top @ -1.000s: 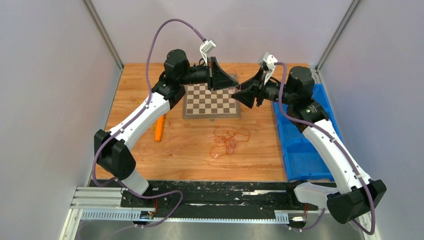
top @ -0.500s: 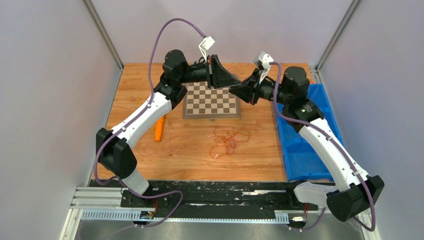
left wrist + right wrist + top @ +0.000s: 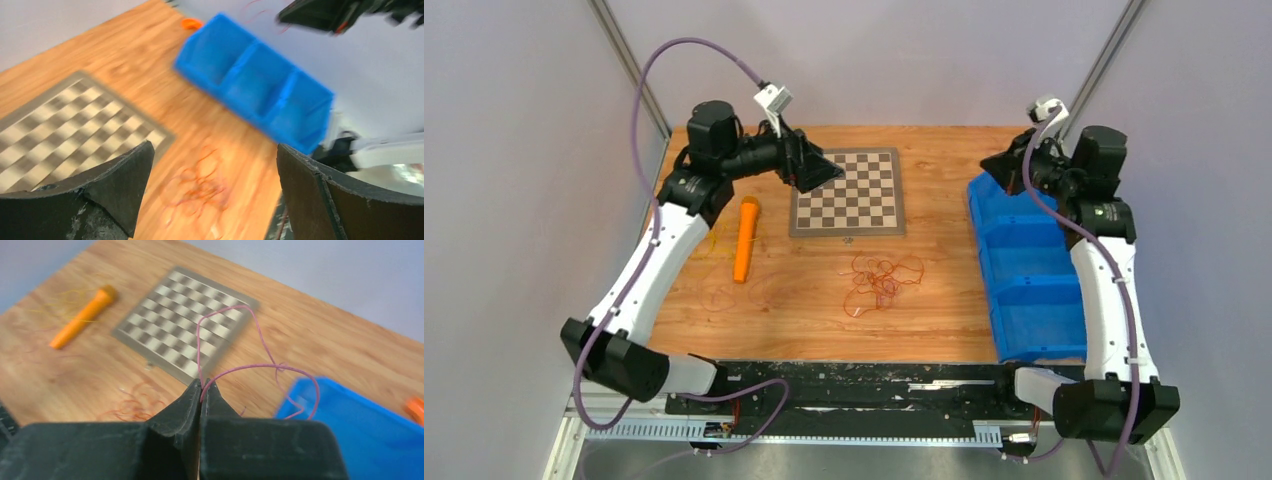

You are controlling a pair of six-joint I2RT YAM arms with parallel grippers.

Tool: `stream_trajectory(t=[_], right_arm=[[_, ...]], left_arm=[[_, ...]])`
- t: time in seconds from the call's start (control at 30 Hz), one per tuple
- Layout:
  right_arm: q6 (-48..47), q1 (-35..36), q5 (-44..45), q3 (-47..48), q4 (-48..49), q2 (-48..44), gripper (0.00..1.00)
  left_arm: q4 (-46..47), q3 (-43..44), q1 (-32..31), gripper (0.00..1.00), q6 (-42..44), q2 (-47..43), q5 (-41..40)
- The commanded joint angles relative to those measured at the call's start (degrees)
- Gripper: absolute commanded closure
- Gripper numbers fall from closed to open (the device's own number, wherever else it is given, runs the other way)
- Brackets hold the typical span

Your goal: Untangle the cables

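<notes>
The cables (image 3: 882, 280) lie as a reddish-orange tangle of small loops near the middle of the table (image 3: 944, 330), just near of the checkerboard (image 3: 846, 190). The heap spreads a little wider left to right than near to far and points no clear way. One thin pinkish-red wire (image 3: 280, 366) is up off the table, pinched in the right gripper (image 3: 202, 384), whose fingers are pressed together on it. From the fingertips the wire arcs outward in two open loops. In the right wrist view one loop shows against the checkerboard and the other against the rim of the blue bin (image 3: 1024, 290); whether it touches that rim cannot be told. Fine yellow wires (image 3: 711, 238) lie at the left, just beside the orange cylinder (image 3: 745, 238), whose long axis runs near to far. The bin stands along the right edge with three compartments in a row from near to far, their blue floors showing. A small orange object (image 3: 190, 23) lies on the table past its far end. The right arm reaches far along the right side, its wrist bent left over the bin's far end. The left arm rises along the left side and turns right, with the left gripper (image 3: 214, 150) raised over the checkerboard's far left corner, fingers spread wide and holding nothing.
</notes>
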Motion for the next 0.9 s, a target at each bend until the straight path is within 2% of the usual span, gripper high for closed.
stream_trajectory(t=[0.0,0.13,0.33,0.37,0.4,0.5,0.53,0.63,0.7,0.8,0.87], right_arm=[[-11.1,-7.8,2.9,5.8,-14.6,5.5,1.0],[-14.9,-11.8,7.6,8.0,-16.6,12.4,1.0],[-18.4,-12.4,14.0,11.8,-17.5,23.9,1.0],[-19.1,-12.3,15.2,12.1,-17.8,25.6,0.96],[-19.6,-12.3,16.6,12.8,-18.3,27.2,0.86],[-19.3,-12.4,17.9,16.8,-22.6,30.7,0.32],[-18.6,-12.3,16.8,17.9,-23.8,30.7,0.23],[-18.2,-10.4,14.4,19.4,-25.9,28.5,0.07],[-18.8,-8.2,14.3,19.1,-27.1,26.4,0.01],[-18.6,-5.2,12.4,18.0,-28.7,23.3,0.0],[-17.8,-3.6,10.2,17.3,-29.4,21.5,0.0]], left_arm=[[-20.6,-2.3,3.3,0.0,19.9,-5.8,-13.3],[-27.3,-4.4,5.6,0.0,24.1,-8.0,-20.5],[-33.6,-10.1,9.2,0.0,27.8,-12.4,-23.2],[-35.0,-10.6,10.1,0.0,29.9,-12.6,-23.4],[-38.1,-11.7,10.7,0.0,32.6,-12.6,-23.4],[-46.1,-14.5,15.7,0.0,39.4,-12.6,-20.3],[-47.2,-16.9,16.8,0.0,43.1,-12.7,-19.9],[-51.3,-24.4,20.0,0.0,52.0,-13.0,-21.7],[-51.5,-27.2,20.2,0.0,58.1,-13.0,-24.1],[-48.6,-32.4,20.1,0.0,63.3,-13.4,-25.3],[-45.3,-33.7,19.7,0.0,63.7,-12.4,-25.2]])
